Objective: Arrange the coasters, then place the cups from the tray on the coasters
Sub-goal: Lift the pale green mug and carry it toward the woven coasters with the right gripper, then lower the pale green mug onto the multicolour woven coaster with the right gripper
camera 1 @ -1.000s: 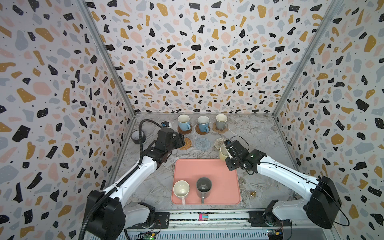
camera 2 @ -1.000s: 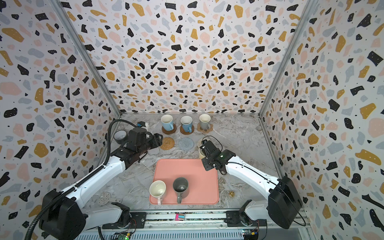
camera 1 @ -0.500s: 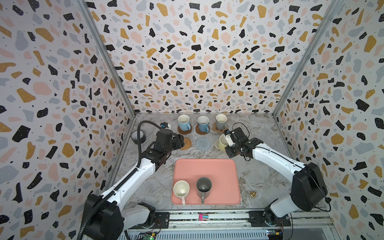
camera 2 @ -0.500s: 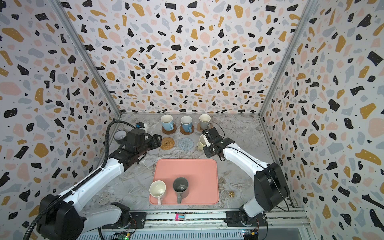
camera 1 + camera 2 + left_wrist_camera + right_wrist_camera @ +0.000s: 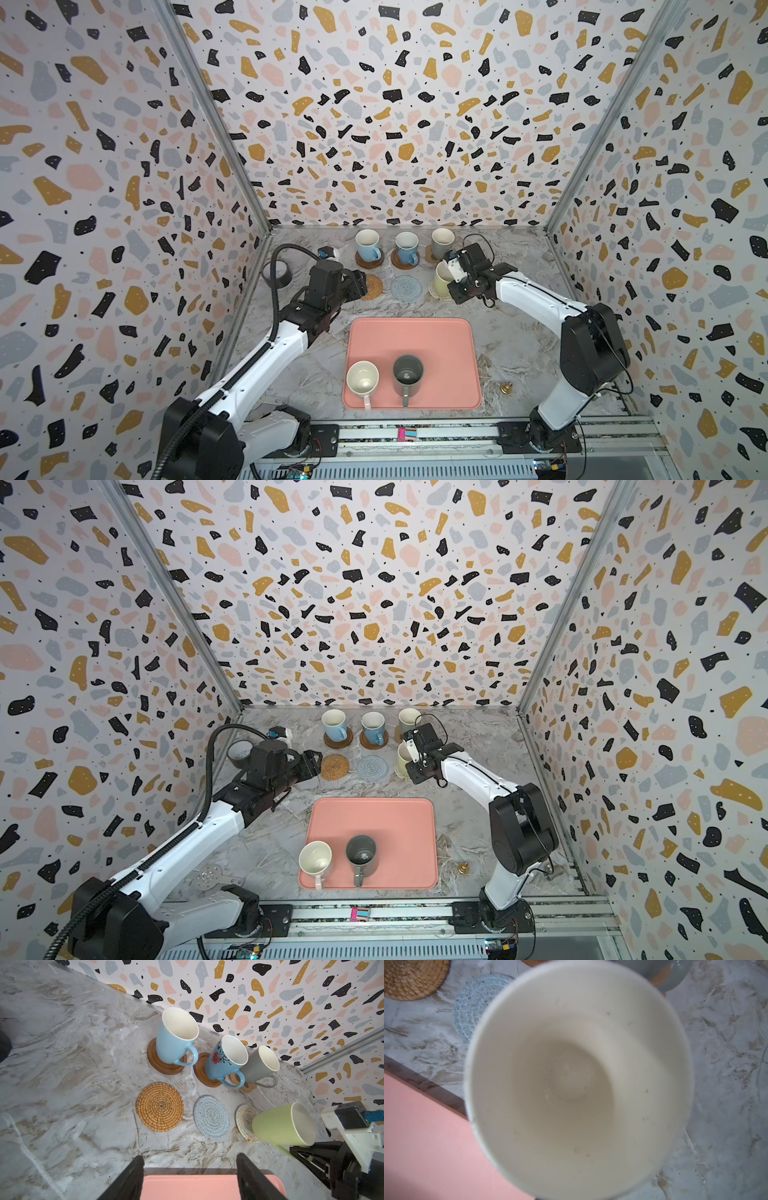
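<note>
Mug [image 5: 282, 1124], light green, in right claw [image 5: 297, 1150] over cream coaster [image 5: 245, 1120] rim

Only real mover is the right arm. A second ago the right gripper [image 5: 456, 279] had the green mug [image 5: 440, 279] hanging just past the tray's [image 5: 415, 332] far right corner, around 1 o'clock from the tray's middle. Since then it's carried the mug off toward 12 o'clock. Now the mug hangs tipped over the cream coaster [image 5: 245, 1120], at 3 o'clock from the pale blue coaster [image 5: 406, 287], and hides most of it in both top views. Can't tell if it's touched down. The arm's elbow [image 5: 590, 353] also folded up and swung in toward 11 o'clock.
</note>
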